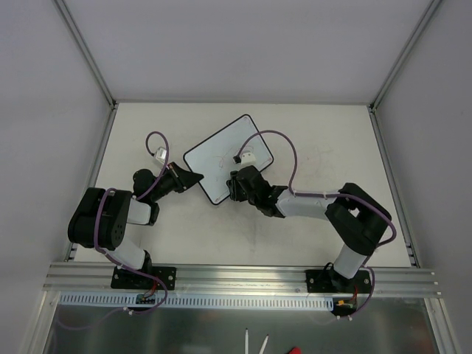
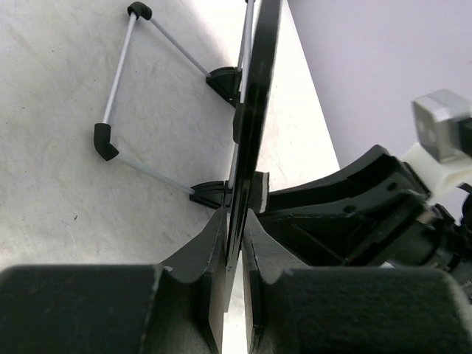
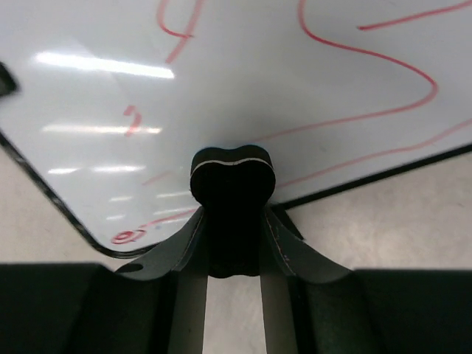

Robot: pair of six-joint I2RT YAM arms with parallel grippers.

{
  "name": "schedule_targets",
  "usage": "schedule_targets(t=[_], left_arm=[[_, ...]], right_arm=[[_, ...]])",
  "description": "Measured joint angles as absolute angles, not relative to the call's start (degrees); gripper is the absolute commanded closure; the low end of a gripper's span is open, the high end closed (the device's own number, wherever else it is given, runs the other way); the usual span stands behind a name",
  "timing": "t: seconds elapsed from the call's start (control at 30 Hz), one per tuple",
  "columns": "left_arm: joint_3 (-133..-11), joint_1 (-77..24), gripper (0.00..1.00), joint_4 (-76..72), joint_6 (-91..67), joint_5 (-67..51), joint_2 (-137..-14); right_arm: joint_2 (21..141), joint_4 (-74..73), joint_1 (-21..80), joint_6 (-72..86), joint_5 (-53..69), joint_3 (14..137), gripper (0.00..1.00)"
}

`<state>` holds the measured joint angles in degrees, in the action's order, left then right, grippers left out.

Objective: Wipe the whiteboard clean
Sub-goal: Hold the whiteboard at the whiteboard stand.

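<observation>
Top view: the whiteboard (image 1: 221, 156) sits skewed mid-table (image 1: 324, 140); my left gripper (image 1: 193, 179) bites its left edge; my right gripper (image 1: 237, 184) is at its near edge, over the white face; whether the board lies flat or is tipped, I cannot tell.

Left wrist: board seen edge-on, black rim running up the frame; my fingers (image 2: 214, 243) clenched on that rim, one each side; two black-tipped wire feet (image 2: 105, 140) stick out on the left.

Right wrist: my jaws grasp a black bone-shaped eraser (image 3: 232, 173), its end against the board's face near the rim; red scribbles (image 3: 431, 85) cross the white.
</observation>
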<state>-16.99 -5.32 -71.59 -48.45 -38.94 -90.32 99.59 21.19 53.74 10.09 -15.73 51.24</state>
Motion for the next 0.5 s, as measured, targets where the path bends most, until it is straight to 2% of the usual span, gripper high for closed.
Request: schedule_targets(t=[0.33,0.5], left_arm=[[-17.4,-6.3,1.00,-72.7,-49.7,-41.5,-89.7],[-17.5,-6.3,1.00,-72.9,-49.8,-41.5,-89.7]], right_arm=[[91.1,0.3,48.9,4.3,-15.5,55.1,1.00],[88.5,-4.0,44.1,1.0,-14.4,57.6,1.00]])
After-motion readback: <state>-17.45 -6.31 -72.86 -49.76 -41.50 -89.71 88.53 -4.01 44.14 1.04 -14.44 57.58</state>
